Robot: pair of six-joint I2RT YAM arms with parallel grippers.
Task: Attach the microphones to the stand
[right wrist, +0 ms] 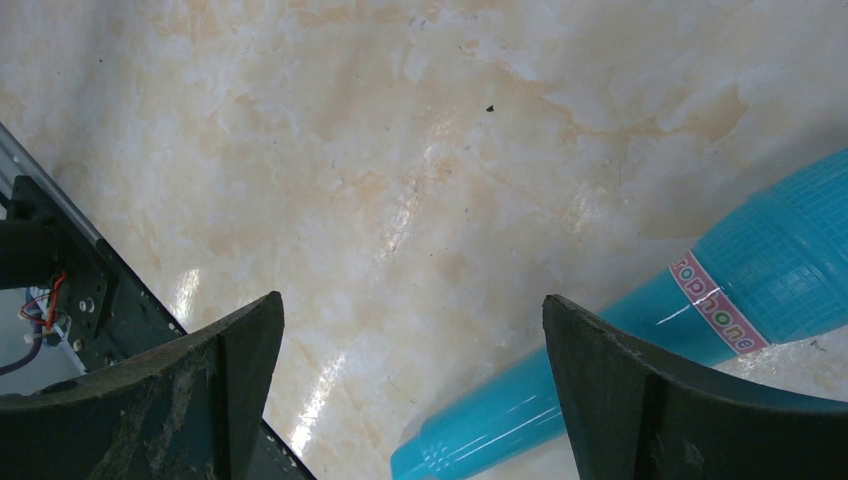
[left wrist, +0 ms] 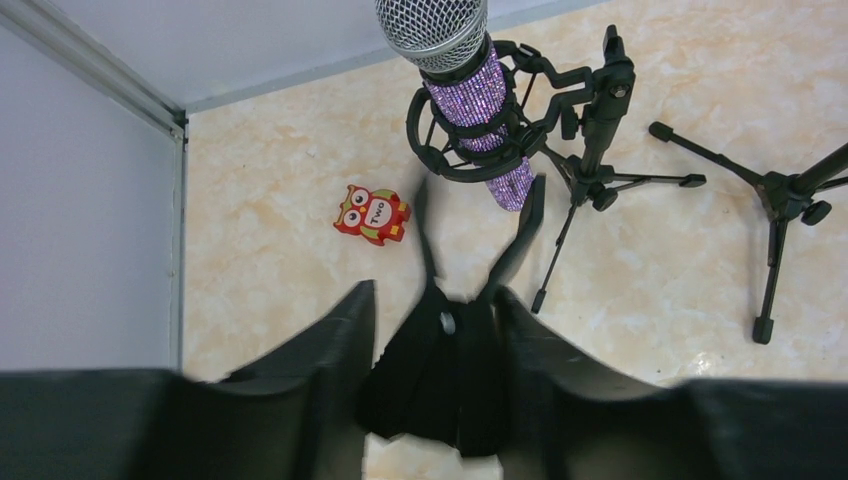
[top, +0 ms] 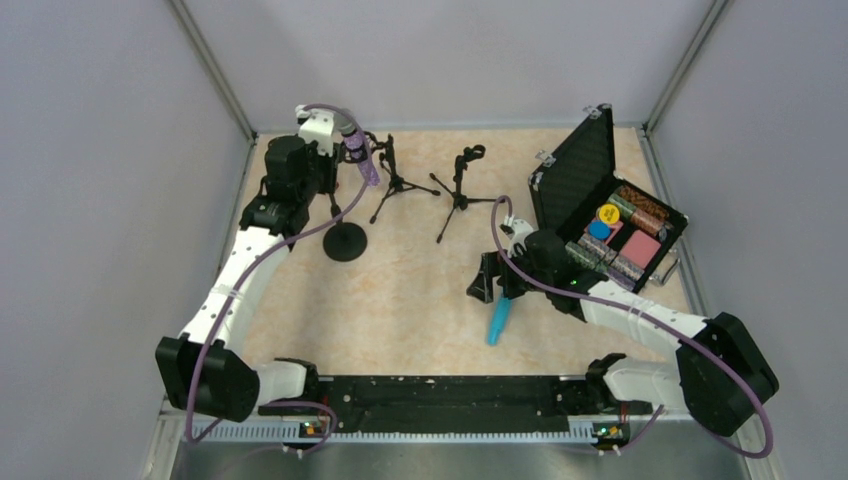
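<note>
Presently listed, all placed against the open case (top: 585,170).

Microphones, two seen:
- The turquoise microphone (top: 498,322) is laid flat, left of the case and nearer. Its long axis slants across under the right gripper (right wrist: 410,300), which is spread wide and holds nothing. The body is offset toward one finger.
- The purple microphone (left wrist: 478,100) is seated in a clip, far left of the case.
- A third is not made out.

Stands (top: 460,190): three counted.

Left gripper (left wrist: 435,300): blurred about a black part, so its grip cannot be told.

The right arm is judged nearer for the turquoise pickup.
</note>
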